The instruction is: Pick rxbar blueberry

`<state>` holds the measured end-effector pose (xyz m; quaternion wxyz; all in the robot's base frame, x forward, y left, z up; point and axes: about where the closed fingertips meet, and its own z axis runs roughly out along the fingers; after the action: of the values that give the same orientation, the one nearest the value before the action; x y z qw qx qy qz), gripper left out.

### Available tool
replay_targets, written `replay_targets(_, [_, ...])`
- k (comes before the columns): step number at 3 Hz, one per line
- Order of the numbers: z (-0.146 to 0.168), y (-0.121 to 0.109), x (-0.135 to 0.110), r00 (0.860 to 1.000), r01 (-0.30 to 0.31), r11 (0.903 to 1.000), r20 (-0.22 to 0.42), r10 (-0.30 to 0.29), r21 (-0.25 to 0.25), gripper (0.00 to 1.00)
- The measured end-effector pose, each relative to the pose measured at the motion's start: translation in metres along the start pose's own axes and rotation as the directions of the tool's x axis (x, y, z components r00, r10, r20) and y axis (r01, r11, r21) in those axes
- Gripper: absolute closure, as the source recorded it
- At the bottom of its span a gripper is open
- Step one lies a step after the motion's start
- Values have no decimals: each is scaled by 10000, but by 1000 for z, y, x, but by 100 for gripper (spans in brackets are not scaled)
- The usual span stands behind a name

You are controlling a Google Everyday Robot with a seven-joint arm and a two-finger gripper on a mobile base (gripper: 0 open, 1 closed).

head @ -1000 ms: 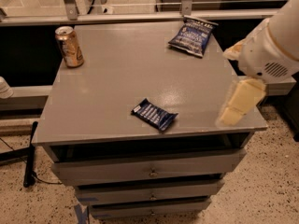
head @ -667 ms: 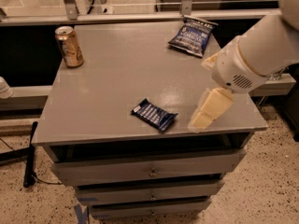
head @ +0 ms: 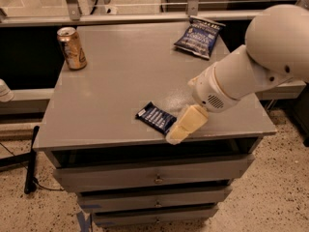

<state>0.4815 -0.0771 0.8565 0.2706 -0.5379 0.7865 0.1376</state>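
Rxbar blueberry [head: 155,118] is seen flat, just beside gripper [head: 179,132].
Dark navy wrapper, pale print; gripper fully open.

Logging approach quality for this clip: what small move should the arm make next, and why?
Probably ease the cream gripper toward the middle of the small flat navy-blue snack bar wrapper: it sits at the wrapper's right end, by the grey table's front edge, not centred.

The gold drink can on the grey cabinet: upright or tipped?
Upright: the gold drink can stands on its base, rim uppermost. The gripper hangs by the flat navy snack bar.
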Motion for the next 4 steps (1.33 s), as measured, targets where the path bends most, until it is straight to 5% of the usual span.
replay_targets(1, [23,7,0,9990,-399,9988,174,404,-269,0])
replay_targets(4, [35,22,-14,9914,-863,9940,926,923,-668,64])
